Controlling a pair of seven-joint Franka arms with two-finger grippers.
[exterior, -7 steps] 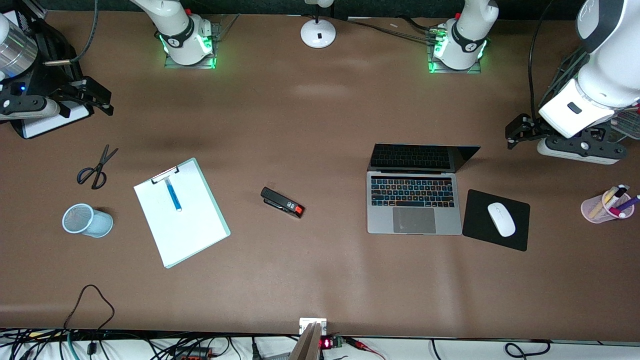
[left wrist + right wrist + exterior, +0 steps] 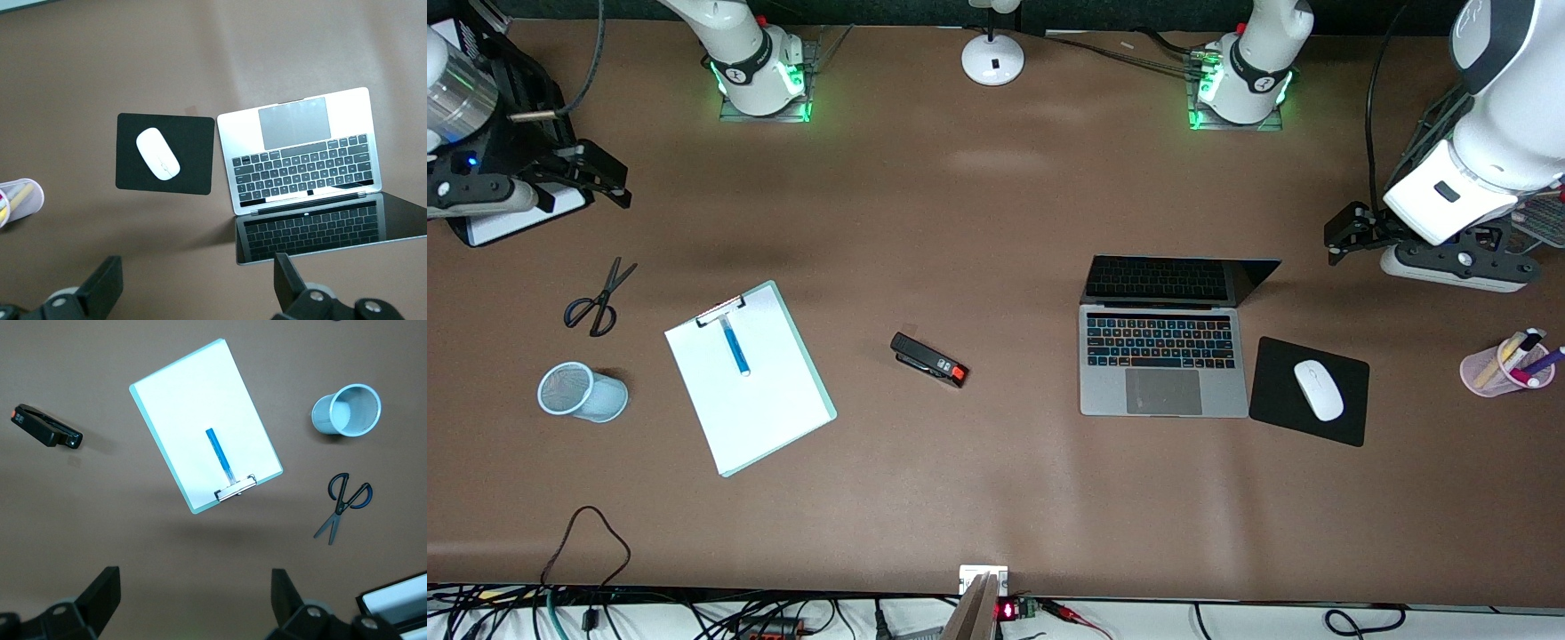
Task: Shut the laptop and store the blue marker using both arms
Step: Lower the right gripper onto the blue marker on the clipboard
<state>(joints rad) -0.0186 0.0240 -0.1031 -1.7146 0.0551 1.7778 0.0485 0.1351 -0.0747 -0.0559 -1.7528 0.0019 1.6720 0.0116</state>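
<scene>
Two grippers aloft, fingers wide, holding nothing: left gripper mid-right of frame, right gripper upper left. Laptop open right of centre; blue marker on clipboard, centre-left.

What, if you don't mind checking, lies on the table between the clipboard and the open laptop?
Only a black stapler with a red end lies between the clipboard and the laptop; the front view shows it.
</scene>
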